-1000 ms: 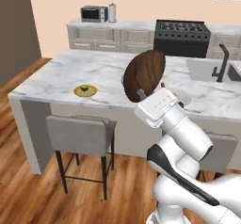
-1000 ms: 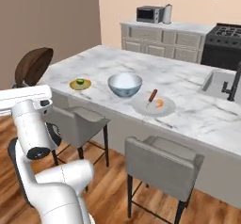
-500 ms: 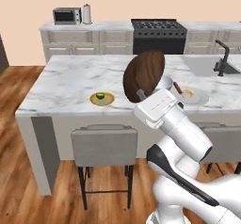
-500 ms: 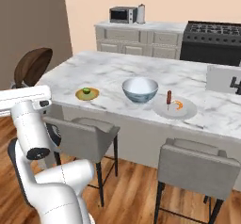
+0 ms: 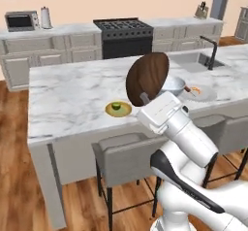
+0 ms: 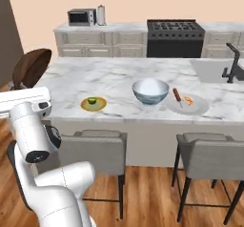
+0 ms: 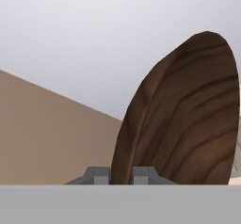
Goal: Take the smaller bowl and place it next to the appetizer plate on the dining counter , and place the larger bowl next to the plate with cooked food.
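Observation:
My gripper [image 5: 144, 98] is shut on the rim of the smaller bowl [image 5: 147, 77], a dark brown wooden one held on edge in front of the dining counter [image 5: 68, 99]. In the hand view the smaller bowl [image 7: 183, 119] rises from between the fingertips of the gripper [image 7: 121, 175]. In the right base view the smaller bowl [image 6: 31, 67] stands up over the gripper [image 6: 19, 85] at the far left. The yellow appetizer plate [image 5: 118, 108] [image 6: 93, 103] lies near the counter's front edge. The larger bowl [image 6: 150, 90], white and blue, sits next to the plate with cooked food [image 6: 187, 103].
Grey stools [image 5: 126, 157] [image 6: 95, 147] [image 6: 209, 154] stand under the counter's near edge. A sink [image 5: 191, 60] with a black faucet [image 6: 231, 61] is partway along the counter. A black stove [image 5: 123, 28] and a microwave [image 6: 81, 17] line the back wall.
The whole picture has shifted because the base is driving; the counter now sits more squarely ahead. The brown bowl stays held upright in the shut gripper.

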Controlling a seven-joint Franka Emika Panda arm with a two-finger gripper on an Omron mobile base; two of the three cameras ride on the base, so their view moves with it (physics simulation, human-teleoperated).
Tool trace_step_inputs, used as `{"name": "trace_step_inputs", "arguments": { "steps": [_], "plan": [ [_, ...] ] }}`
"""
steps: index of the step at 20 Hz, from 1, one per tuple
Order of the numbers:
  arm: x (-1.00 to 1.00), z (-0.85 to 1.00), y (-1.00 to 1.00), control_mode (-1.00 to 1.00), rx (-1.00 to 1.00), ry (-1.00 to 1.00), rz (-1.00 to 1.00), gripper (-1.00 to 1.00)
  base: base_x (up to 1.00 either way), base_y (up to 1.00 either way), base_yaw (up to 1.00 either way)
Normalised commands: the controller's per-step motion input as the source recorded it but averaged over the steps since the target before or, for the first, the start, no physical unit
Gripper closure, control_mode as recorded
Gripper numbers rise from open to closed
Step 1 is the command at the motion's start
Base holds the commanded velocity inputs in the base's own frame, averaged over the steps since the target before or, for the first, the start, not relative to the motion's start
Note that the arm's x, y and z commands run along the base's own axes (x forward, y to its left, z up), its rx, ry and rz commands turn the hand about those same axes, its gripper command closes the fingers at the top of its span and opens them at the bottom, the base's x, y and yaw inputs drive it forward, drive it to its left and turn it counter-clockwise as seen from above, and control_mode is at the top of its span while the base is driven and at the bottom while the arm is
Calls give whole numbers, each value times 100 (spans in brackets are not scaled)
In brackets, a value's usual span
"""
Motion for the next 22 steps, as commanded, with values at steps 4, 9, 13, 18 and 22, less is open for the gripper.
{"name": "trace_step_inputs", "arguments": {
  "steps": [4, 9, 13, 18, 22],
  "plan": [
    [0, 0, 0, 100, 0, 0, 0, 100, 25, 99, -55],
    [0, 0, 0, 100, 0, 0, 0, 100, 1, 82, -53],
    [0, 0, 0, 100, 0, 0, 0, 100, 52, 88, -41],
    [0, 0, 0, 100, 0, 0, 0, 100, 30, 61, -35],
    [0, -6, 12, -100, -5, -2, -19, 100, 0, 22, -20]
  ]
}}
